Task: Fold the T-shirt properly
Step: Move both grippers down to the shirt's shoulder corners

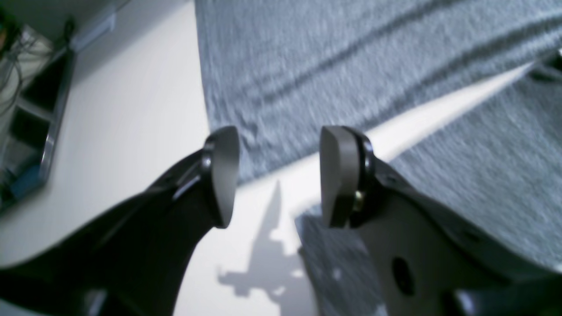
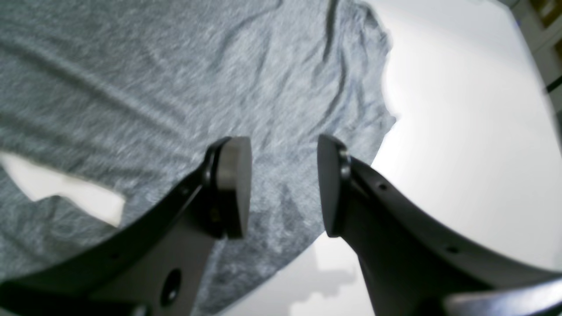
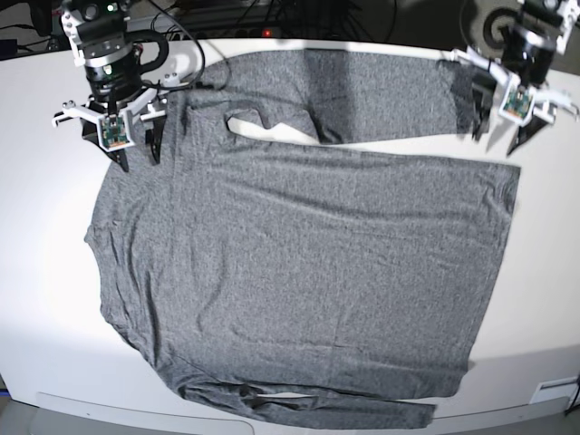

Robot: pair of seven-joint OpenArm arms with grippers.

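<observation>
Both my claws, left gripper and right gripper, hang spread and empty over the far edge of the T-shirt lying flat on the table; uneven pinches risk a skewed, bunched fold.

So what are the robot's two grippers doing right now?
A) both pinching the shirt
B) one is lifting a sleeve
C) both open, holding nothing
C: the left gripper and right gripper both show open jaws with nothing between them, above the flat T-shirt.
</observation>
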